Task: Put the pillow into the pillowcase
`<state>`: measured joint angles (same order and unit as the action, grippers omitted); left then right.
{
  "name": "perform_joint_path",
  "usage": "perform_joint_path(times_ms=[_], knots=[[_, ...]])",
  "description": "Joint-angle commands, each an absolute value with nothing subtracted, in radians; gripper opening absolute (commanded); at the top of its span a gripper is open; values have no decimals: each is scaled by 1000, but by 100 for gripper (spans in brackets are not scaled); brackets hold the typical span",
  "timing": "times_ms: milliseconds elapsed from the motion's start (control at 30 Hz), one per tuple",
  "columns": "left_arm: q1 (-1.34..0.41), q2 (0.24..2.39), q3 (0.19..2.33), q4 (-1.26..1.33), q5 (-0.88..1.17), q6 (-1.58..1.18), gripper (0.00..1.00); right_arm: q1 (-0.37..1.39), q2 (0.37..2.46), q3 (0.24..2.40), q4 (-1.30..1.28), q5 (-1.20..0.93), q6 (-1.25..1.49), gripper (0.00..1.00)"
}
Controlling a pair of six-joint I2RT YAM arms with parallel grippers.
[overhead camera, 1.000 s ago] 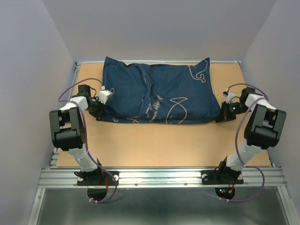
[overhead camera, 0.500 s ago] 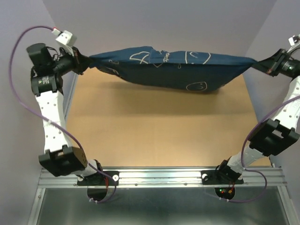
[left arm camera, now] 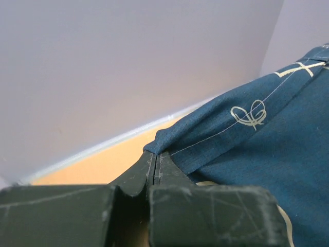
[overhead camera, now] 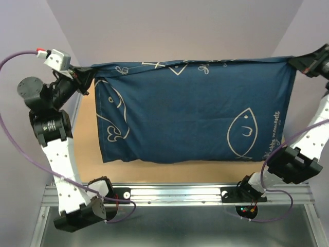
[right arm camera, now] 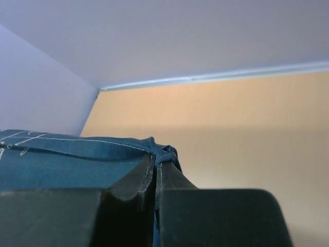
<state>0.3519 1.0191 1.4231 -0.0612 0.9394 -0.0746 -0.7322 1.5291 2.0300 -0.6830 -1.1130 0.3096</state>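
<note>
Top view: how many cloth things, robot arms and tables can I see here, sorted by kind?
Pillowcase: 1
Arms: 2, left arm and right arm
Table: 1
Total: 4

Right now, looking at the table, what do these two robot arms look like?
Left arm and right arm: white links dotted with holes, chunky black joints, a looping purple cable each. The left tool and right tool have dark, scuffed fingers. A small white box sits near the left tool.
</note>
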Motion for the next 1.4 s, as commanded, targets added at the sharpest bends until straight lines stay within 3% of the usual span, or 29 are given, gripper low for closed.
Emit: perform_joint_path(times_ms=[0, 100, 133, 167, 200, 267, 367, 467, 500, 567, 733, 967, 1367], knots=[[313, 1161, 1310, -23, 764, -19, 0, -586, 1577, 1804, -618, -846, 186, 1], [258, 1334, 1311, 46, 655, -15, 0, -361, 1681, 1687, -572, -643, 118, 1], [253, 1394, 1336, 49, 644, -17, 12, -288, 1730, 1700, -560, -612, 118, 7], [250, 1520, 1433, 25, 609, -8, 40, -264, 1870, 1801, -569, -519, 136, 19], [252, 1579, 1495, -47, 571, -11, 50, -256, 1935, 1894, -587, -488, 155, 71], [255, 1713, 1707, -167, 528, 35, 60, -261, 2060, 2076, -661, -445, 138, 100], [261, 1726, 1796, -333, 488, 130, 65, -262, 2020, 2100, -687, -416, 10, 100], [261, 1610, 1695, -334, 483, 205, 72, -262, 1899, 1978, -778, -497, -96, 100], [259, 1582, 1615, -336, 494, 253, 92, -262, 1861, 1927, -797, -535, -153, 100], [258, 1511, 1510, -344, 512, 284, 99, -261, 1757, 1772, -816, -552, -217, 100], [241, 1430, 1358, -472, 604, 402, 99, -258, 1619, 1554, -948, -618, -336, 100], [51, 1270, 1028, -419, 524, 414, 99, -232, 1497, 1304, -954, -603, -377, 100], [-31, 1178, 871, -298, 354, 319, 99, -230, 1364, 1048, -870, -476, -354, 100]])
